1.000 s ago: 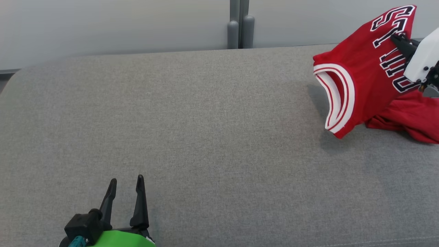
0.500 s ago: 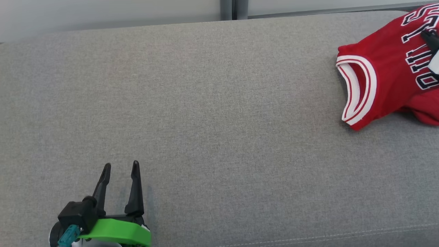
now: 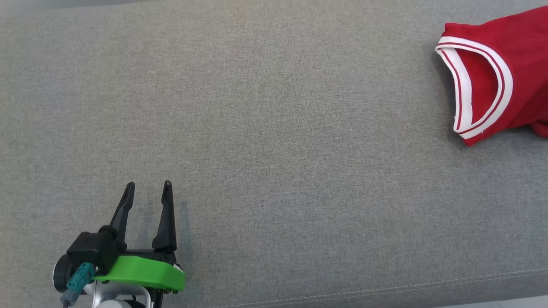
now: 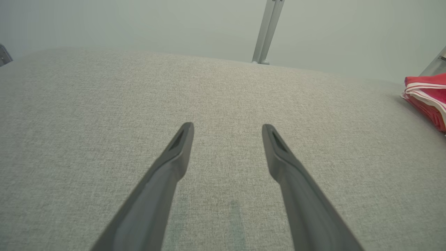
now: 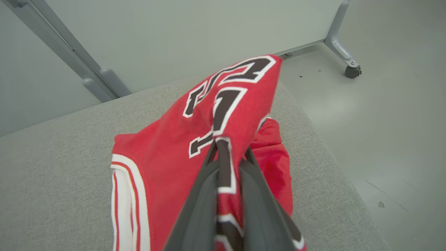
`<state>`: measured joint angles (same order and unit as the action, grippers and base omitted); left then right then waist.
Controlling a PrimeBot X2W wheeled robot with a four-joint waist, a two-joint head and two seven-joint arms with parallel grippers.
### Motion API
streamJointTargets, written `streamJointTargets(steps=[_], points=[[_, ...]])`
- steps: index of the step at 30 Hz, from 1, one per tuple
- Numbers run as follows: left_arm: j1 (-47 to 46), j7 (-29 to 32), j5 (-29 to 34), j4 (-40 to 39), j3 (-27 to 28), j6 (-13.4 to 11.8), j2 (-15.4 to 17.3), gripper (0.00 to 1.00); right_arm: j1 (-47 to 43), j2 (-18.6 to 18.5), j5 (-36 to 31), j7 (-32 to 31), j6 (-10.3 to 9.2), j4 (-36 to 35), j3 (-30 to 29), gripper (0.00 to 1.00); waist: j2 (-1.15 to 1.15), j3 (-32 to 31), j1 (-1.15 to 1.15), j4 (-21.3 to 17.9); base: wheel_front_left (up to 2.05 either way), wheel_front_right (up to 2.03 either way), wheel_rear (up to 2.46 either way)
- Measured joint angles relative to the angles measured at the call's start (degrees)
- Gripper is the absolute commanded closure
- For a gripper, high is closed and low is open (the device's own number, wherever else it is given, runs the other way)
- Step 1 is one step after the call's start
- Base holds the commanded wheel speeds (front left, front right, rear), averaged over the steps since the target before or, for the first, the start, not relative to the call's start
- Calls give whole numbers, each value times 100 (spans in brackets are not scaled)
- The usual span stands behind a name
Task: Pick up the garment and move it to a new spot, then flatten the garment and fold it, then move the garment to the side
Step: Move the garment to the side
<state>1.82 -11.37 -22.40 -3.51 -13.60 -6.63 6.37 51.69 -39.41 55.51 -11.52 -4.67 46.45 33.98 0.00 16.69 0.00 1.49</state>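
The garment (image 3: 518, 72) is a red jersey with white-striped trim and dark, white-edged lettering. It lies bunched at the far right of the grey cushion (image 3: 274, 141), running past the head view's right edge, and its trimmed edge (image 4: 427, 94) peeks in at the right of the left wrist view. My right gripper (image 5: 228, 148) is shut on a raised fold of the garment (image 5: 209, 139) at the lettering. My left gripper (image 3: 147, 188) stands open at the lower left, far from the jersey, and nothing lies between its fingers (image 4: 179, 146).
The cushion's right end (image 5: 324, 153) drops to a pale floor. A grey partition on a castor (image 5: 352, 71) stands behind, its post (image 4: 266, 31) rising beyond the cushion's back edge. A stitched seam (image 3: 385, 288) runs along the cushion's front.
The head camera has tilted down, so the back wall and my right gripper have slipped out of its picture. The jersey stays pinched and my left gripper stays open.
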Motion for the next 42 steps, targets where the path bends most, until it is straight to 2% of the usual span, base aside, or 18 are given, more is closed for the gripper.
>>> streamJointTargets(steps=[5,8,9,10,11,18,30,36,42], points=[[-130,24,49,-75,1,0,3,0,3,-1,-53,261,-102,293,-108,100,0,199,0,31,0,0,0],[-151,29,63,-79,12,0,15,0,3,1,-134,482,-157,437,-109,69,0,290,0,45,0,0,0],[-157,33,88,-81,19,0,21,0,3,2,-169,557,-158,490,-118,52,0,312,0,45,0,0,0],[-164,58,105,-88,23,0,29,0,3,1,-202,627,-182,547,-129,7,0,329,0,42,0,0,0],[-166,69,114,-99,31,0,37,0,3,0,-240,686,-193,601,-130,0,0,342,0,32,0,0,0],[-207,74,157,-137,32,0,55,0,1,65,-434,1063,-207,893,-82,0,0,374,0,-84,0,0,0],[-219,74,156,-94,-14,5,44,0,-14,494,-577,1760,-238,947,-21,0,0,136,0,-318,0,0,0],[-229,64,140,46,-111,14,-26,0,47,832,-681,2192,11,697,101,0,0,-142,0,-449,0,0,0],[-230,-5,-29,192,-92,34,-80,0,55,1114,-715,2431,170,555,175,0,0,-437,0,-559,0,0,0]])
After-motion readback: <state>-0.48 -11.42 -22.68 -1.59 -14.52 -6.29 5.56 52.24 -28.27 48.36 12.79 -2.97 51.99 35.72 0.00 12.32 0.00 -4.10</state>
